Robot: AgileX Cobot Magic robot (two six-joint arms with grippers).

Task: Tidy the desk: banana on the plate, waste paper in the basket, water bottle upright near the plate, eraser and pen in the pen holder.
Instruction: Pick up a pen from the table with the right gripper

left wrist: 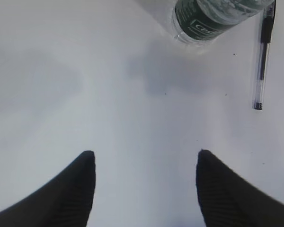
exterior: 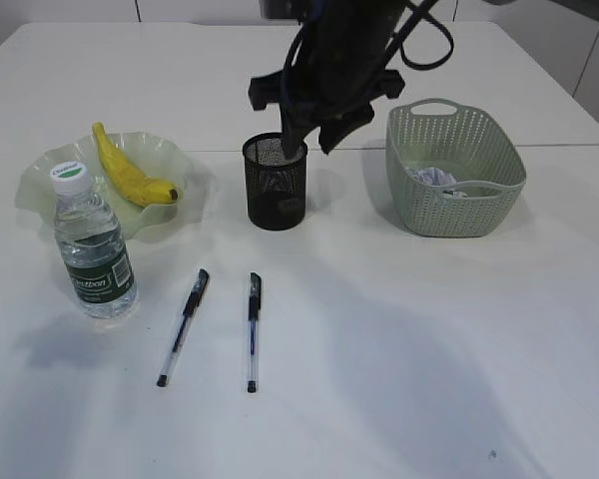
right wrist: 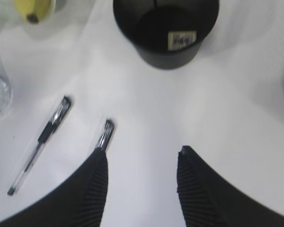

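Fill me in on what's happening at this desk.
A two-armed robot is tidying up. The banana lies on the plate, the water bottle stands upright beside it, and crumpled paper is in the basket. Two pens lie on the table. The right gripper is moving, half open, near the pens and the pen holder, holding nothing; the left gripper is open and empty too.

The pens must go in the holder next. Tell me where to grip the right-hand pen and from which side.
Grip the right-hand pen at mid-barrel, coming straight down from above. It lies flat on the table, pointing away from the camera, so set the fingers either side of the thin barrel, across its length.
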